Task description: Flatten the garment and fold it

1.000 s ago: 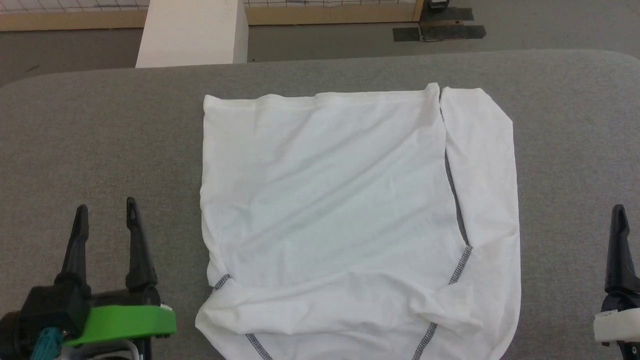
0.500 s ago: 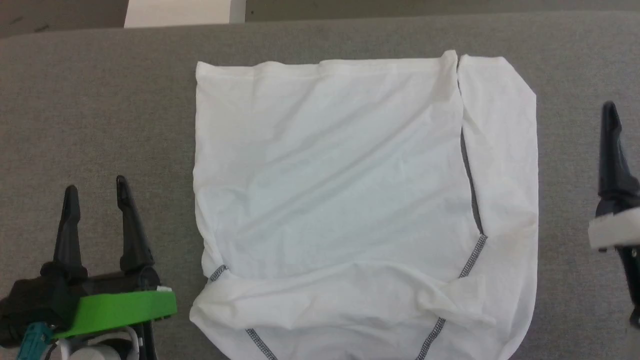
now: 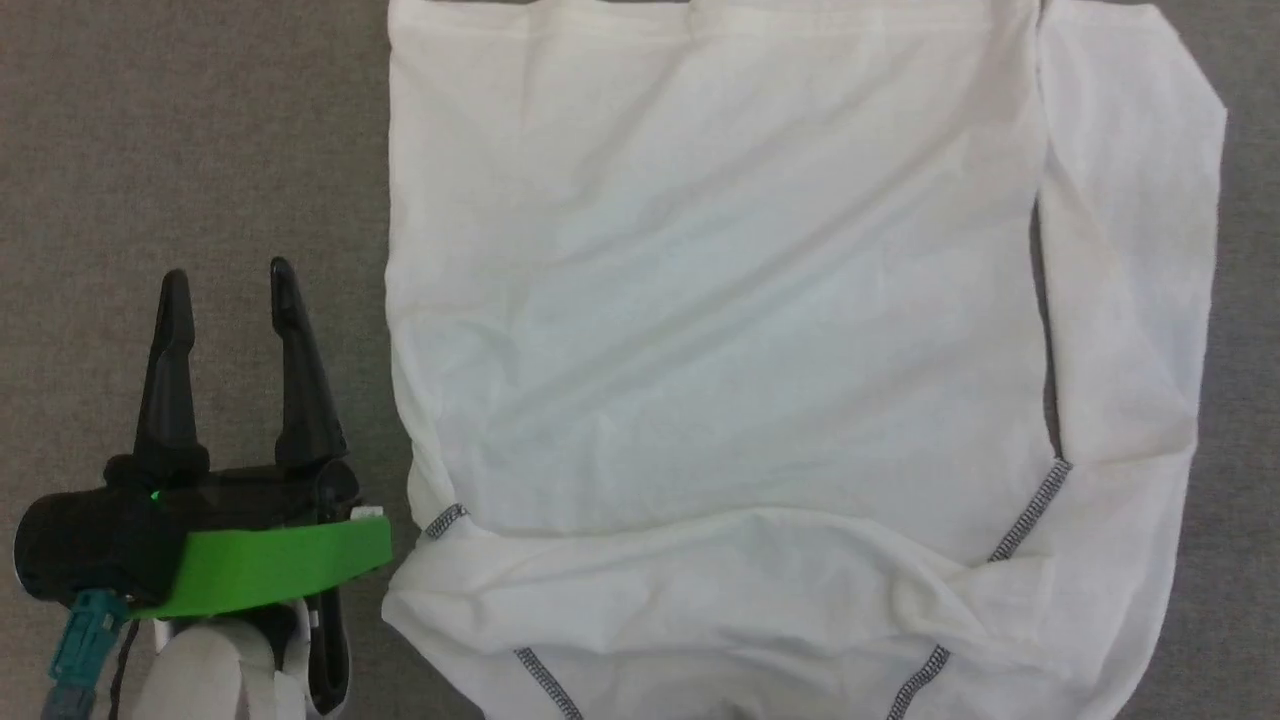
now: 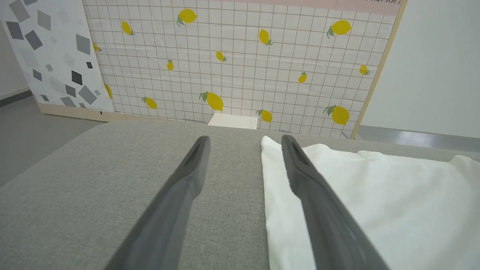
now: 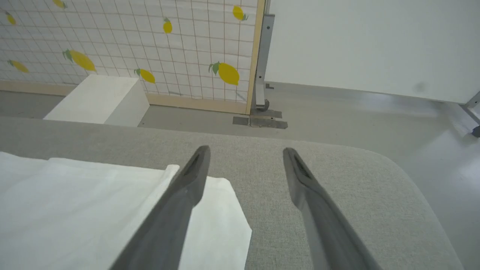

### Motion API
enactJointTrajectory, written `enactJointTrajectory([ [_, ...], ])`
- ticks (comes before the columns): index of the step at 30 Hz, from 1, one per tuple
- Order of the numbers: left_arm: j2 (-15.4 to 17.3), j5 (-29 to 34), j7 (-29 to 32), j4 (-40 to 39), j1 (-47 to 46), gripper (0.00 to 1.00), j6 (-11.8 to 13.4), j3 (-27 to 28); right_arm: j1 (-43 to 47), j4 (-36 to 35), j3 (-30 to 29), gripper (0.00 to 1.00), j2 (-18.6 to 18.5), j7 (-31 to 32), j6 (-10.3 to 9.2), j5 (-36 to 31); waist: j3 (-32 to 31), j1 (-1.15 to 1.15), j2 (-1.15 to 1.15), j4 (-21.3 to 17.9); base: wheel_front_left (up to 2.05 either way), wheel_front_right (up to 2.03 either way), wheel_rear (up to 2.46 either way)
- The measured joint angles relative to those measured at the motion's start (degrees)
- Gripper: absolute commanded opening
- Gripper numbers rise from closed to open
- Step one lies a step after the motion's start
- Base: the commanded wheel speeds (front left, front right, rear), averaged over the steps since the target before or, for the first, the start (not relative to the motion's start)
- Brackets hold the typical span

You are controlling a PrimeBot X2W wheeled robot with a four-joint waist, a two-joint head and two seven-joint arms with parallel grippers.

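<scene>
Running off the head view, the garment (image 3: 720,300) lies beside the left gripper (image 3: 228,275) and right gripper (image 5: 245,150), jaws apart.

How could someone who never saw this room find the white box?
Find the lemon-patterned wall behind the grey table. On the floor at its foot stands the white box, stiff and square-edged, unlike the soft white garment on the table.

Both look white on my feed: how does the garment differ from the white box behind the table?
The garment lies flat and creased on the grey table; the white box stands on the floor beyond it. The garment is soft cloth with dark grey stitched seams; the white box has plain, straight-edged faces. Both are white.
</scene>
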Motion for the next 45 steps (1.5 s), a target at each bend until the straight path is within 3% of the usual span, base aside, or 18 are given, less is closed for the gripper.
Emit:
enactJointTrajectory([
  [6,-1.89,0.79,0.0,0.49,-1.49,1.0,-1.48,-0.76,-3.35,5.17,0.96,1.0,-4.21,6.56,0.0,-2.78,3.78,0.0,0.0,2.97,0.0,0.0,0.0],
  [15,-3.68,1.54,0.0,1.51,-2.3,1.0,-3.48,-0.08,-3.65,10.14,0.7,1.0,-6.01,12.63,0.0,-3.01,7.72,0.01,0.0,6.86,0.0,0.0,0.0],
  [16,-3.79,1.85,0.0,1.66,-2.3,1.0,-3.67,0.08,-3.59,10.55,0.67,0.91,-5.97,13.57,0.0,-3.01,8.02,0.0,0.0,7.11,0.0,0.0,0.0],
  [17,-3.87,2.13,0.0,1.82,-2.31,1.0,-3.81,0.15,-3.59,10.71,0.47,0.31,-5.89,13.96,0.0,-3.01,8.22,0.0,0.0,7.26,0.0,0.0,0.0],
  [18,-4.03,2.54,0.0,2.05,-2.34,1.0,-3.97,0.24,-3.63,10.69,-0.08,0.09,-5.72,13.96,0.01,-3.02,8.37,0.0,0.0,7.4,0.0,0.0,0.0],
  [19,-4.17,2.75,0.0,2.32,-2.35,1.0,-4.04,0.36,-3.66,10.7,-0.38,0.0,-5.35,13.8,0.01,-3.11,8.35,0.0,0.0,7.43,0.0,0.0,0.0],
  [25,-4.25,3.35,0.0,2.94,-2.35,1.0,-4.74,1.54,-3.32,10.76,-2.94,0.0,-3.94,9.61,0.01,-4.0,6.58,0.0,0.0,6.82,0.0,0.0,0.0],
  [31,-3.59,3.41,0.01,3.78,-0.93,1.0,-4.93,2.91,0.02,10.04,-10.54,0.0,-4.34,4.5,0.01,-4.36,1.99,0.0,0.0,4.94,0.0,0.0,0.0],
  [40,-2.53,3.04,1.08,2.49,3.6,1.0,-4.35,4.43,9.1,7.71,-24.6,0.0,-6.82,2.38,0.0,-4.44,-4.85,-0.01,0.0,2.53,0.0,0.0,0.0],
  [45,-2.37,2.76,1.57,2.04,5.41,1.0,-3.74,4.88,13.79,6.44,-27.63,0.0,-5.43,1.24,0.01,-3.76,-8.3,-0.01,0.0,1.55,0.0,0.0,0.0],
])
